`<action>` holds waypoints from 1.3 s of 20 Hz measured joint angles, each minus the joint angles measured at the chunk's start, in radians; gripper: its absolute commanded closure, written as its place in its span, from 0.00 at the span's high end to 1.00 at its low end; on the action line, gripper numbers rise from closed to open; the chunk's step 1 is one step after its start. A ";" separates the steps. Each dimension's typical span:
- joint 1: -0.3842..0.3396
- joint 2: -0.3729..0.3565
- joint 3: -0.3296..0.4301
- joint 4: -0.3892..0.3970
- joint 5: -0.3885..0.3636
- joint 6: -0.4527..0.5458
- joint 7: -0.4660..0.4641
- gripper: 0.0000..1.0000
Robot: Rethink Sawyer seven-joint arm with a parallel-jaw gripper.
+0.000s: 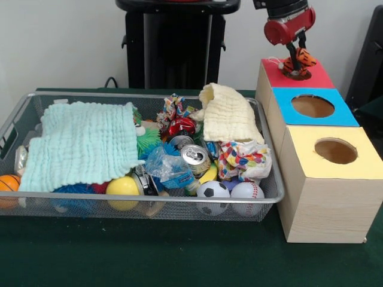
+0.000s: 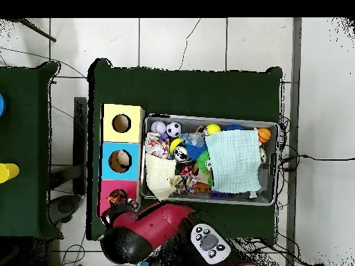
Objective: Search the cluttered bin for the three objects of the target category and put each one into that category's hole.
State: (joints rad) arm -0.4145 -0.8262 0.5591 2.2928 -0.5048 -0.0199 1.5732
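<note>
Gripper: the red gripper (image 1: pixel 295 60) hangs over the red section (image 1: pixel 311 76) of the sorting box, at that box's far end in the front view
Fingers: the dark fingers (image 1: pixel 294 52) are clenched on an orange striped toy (image 1: pixel 304 58), which sits right at the mouth of the red section's hole
Sorting box: a wooden box with three coloured tops in a row, red, then blue (image 1: pixel 344 113), then yellow (image 1: pixel 365 164); it stands on the green tabletop (image 1: pixel 179 257) just beside the bin
Holes: the blue hole (image 1: pixel 313 106) and the yellow hole (image 1: pixel 336 150) are round and uncovered; in the overhead view a pale object shows inside the blue hole (image 2: pixel 120 161)
Bin: a wire mesh bin (image 1: pixel 179 202) crowded with clutter
Cloths: a mint cloth (image 1: pixel 84 146) covers one end of the bin; a cream cloth (image 1: pixel 230 116) drapes over the far rim near the box
Balls: a soccer ball (image 1: pixel 213 190) and a baseball (image 1: pixel 247 191) lie side by side at the near wall, with a yellow ball (image 1: pixel 122 186) further along and an orange ball (image 1: pixel 8 183) at the corner
Other clutter: a drink can (image 1: pixel 195 156) lies near the middle, a patterned cloth (image 1: pixel 242 160) just beside it
</note>
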 measured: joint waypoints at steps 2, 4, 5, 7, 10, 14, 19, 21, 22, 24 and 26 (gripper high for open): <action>0.002 0.000 -0.009 -0.006 -0.001 0.000 0.000 0.00; 0.001 0.000 -0.017 -0.014 -0.001 -0.001 0.000 0.00; 0.001 0.000 -0.017 -0.015 -0.001 -0.001 0.000 0.00; 0.000 0.000 -0.017 -0.018 -0.001 -0.001 0.000 0.00; -0.007 0.007 -0.017 -0.024 -0.001 -0.001 0.000 0.00; -0.024 0.024 -0.015 -0.028 -0.001 -0.002 0.000 0.00; -0.040 0.037 -0.006 -0.028 -0.001 -0.007 0.000 0.00; -0.047 0.047 0.002 -0.028 -0.001 -0.007 0.000 0.00; -0.051 0.052 0.006 -0.028 -0.001 -0.007 0.000 1.00; -0.052 0.054 0.008 -0.028 -0.001 -0.007 0.000 1.00; -0.054 0.056 0.012 -0.028 -0.001 -0.007 0.000 1.00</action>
State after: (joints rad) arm -0.4682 -0.7706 0.5712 2.2649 -0.5060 -0.0270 1.5732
